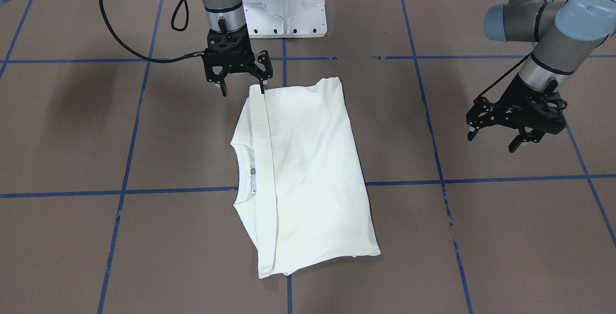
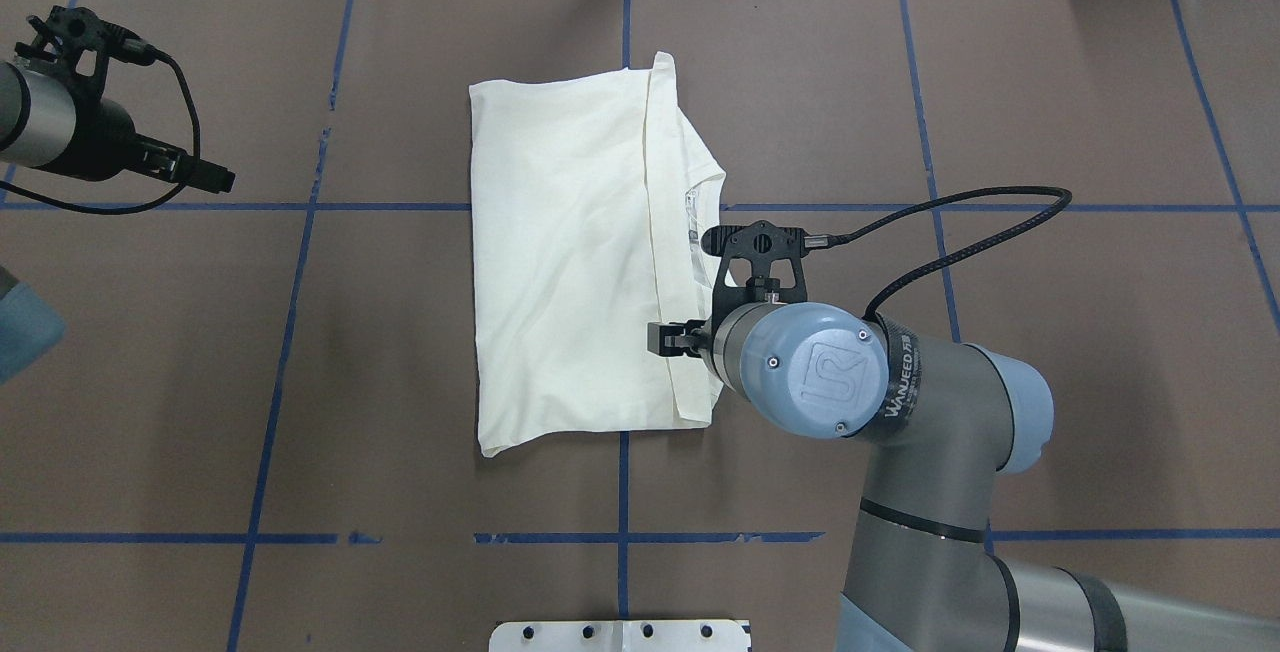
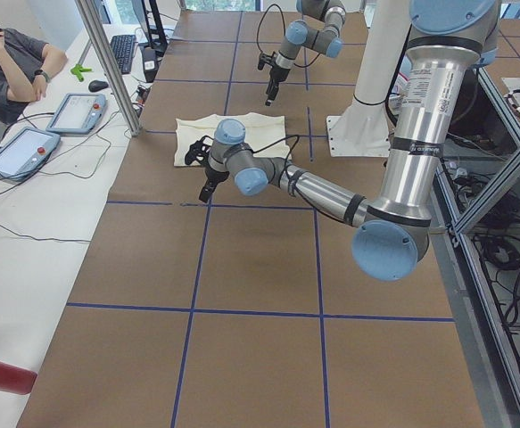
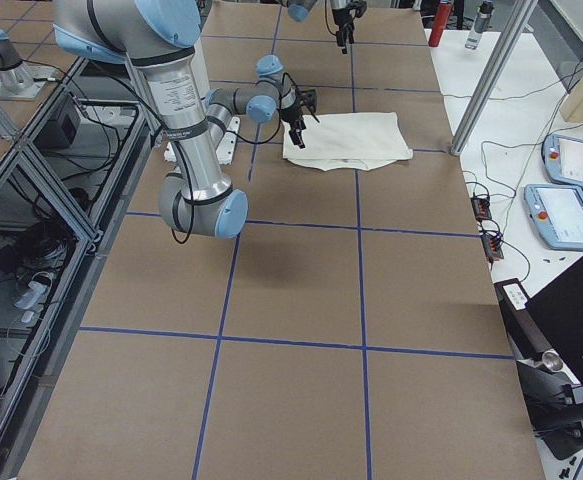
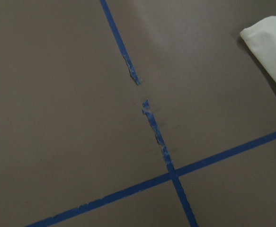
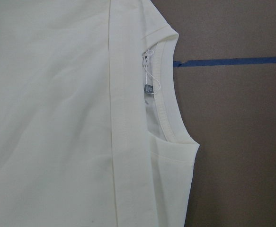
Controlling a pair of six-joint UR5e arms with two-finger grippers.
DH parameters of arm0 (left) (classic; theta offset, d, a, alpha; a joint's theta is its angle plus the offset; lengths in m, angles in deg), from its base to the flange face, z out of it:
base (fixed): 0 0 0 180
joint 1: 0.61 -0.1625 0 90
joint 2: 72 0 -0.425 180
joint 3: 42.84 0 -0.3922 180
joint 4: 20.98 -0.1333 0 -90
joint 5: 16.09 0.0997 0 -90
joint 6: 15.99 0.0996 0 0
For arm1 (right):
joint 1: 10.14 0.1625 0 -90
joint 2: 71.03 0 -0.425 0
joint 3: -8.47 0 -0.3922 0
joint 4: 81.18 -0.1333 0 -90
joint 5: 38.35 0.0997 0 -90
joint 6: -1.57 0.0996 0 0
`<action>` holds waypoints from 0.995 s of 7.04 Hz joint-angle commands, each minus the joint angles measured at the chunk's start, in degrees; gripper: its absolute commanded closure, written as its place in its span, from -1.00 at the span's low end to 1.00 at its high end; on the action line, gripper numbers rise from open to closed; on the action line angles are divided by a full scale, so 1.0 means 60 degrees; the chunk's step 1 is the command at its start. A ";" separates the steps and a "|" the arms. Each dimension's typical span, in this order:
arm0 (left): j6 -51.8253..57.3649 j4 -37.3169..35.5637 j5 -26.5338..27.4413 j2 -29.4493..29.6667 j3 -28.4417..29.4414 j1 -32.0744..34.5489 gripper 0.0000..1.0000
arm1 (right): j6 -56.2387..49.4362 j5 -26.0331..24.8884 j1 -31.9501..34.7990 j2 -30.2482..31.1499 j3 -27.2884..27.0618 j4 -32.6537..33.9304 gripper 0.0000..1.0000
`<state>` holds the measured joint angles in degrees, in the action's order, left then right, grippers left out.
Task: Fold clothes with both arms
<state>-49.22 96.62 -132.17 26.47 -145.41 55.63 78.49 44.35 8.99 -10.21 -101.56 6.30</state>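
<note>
The jaws on the right arm [image 1: 224,15] stand spread wide and point straight down, with nothing between them. One fingertip sits right at the corner of the cream long-sleeved T-shirt [image 1: 308,169] on the robot's side. Whether it presses the cloth or only hangs over it I cannot tell from here. My guess is that it is lined up on that corner either to pinch the edge for another fold or because it has let go there. The wrist camera looks along the ribbed neckline [image 6: 168,99] and the small grey neck label [image 6: 148,88], which face the robot's right.

The left arm [image 1: 553,58] hangs well apart from the shirt on the other side. Its jaws are also spread and empty, tilted down toward bare desk. That looks like a waiting pose that keeps it out of the way.

The shirt lies near the middle of the desk, already doubled into a rough rectangle with the plain cream side up. A long straight hem runs down its length beside the neckline, and no print shows. It reads as mostly folded, with perhaps one more halving to come.

The brown paper-covered desk [image 1: 505,237] is matte and marked into squares by strips of blue tape [image 5: 128,68], frayed in places. Cloth should slide on it easily. The white metal pedestal [image 1: 284,6] stands just behind the shirt. Across the desk from the robot, past a silver frame post [image 3: 108,62], a seated person in a dark shirt [image 3: 10,62] leans on a white side table. Grey touchscreen pendants [image 3: 79,111] lie on it, and a red cylinder [image 3: 1,374] lies at the near end.
</note>
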 commanded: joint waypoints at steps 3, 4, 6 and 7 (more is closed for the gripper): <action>0.0103 -0.0264 0.0010 -0.0181 -0.0293 -0.0014 -1.00 | -0.3854 -0.1215 -0.1034 -0.0174 0.0656 0.0068 -0.51; 0.0103 -0.0249 -0.0004 -0.0180 -0.0293 -0.0014 -1.00 | -0.4740 -0.1245 -0.1035 -0.0205 0.0788 0.0039 -0.43; 0.0103 -0.0249 -0.0019 -0.0180 -0.0278 -0.0014 -1.00 | -0.5071 -0.1333 -0.1224 -0.0264 0.0848 0.0082 -0.19; 0.0103 -0.0249 -0.0034 -0.0166 -0.0278 -0.0014 -1.00 | -0.5071 -0.1391 -0.1312 -0.0263 0.0834 0.0082 -0.19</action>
<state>-48.60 95.12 -132.27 25.41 -147.12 55.55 48.63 36.37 1.82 -11.75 -96.59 6.72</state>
